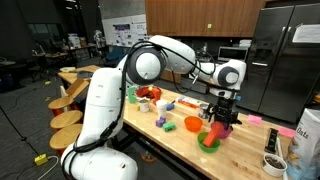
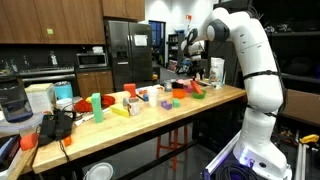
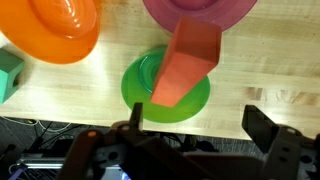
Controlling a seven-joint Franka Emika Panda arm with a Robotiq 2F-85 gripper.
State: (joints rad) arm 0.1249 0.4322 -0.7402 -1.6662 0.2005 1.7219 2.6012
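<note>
Glossy white arm (image 1: 100,95) of bulbous rounded shells, dark grey seams at joints; matte black, blocky-fingered pincer (image 1: 221,118).

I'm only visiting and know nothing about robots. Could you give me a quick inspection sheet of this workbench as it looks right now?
Surface: wooden table, with bare patches between the toys.
Job's things: red block rests in green bowl.
Clutter: pink bowl, orange dish, green block and other small coloured toys.
Grippers: hand is open above the block and holds nothing.
Cables: yellow plug on the floor; its lead is unclear.
Surroundings: steel fridge, round stools, kitchen cabinets.
</note>
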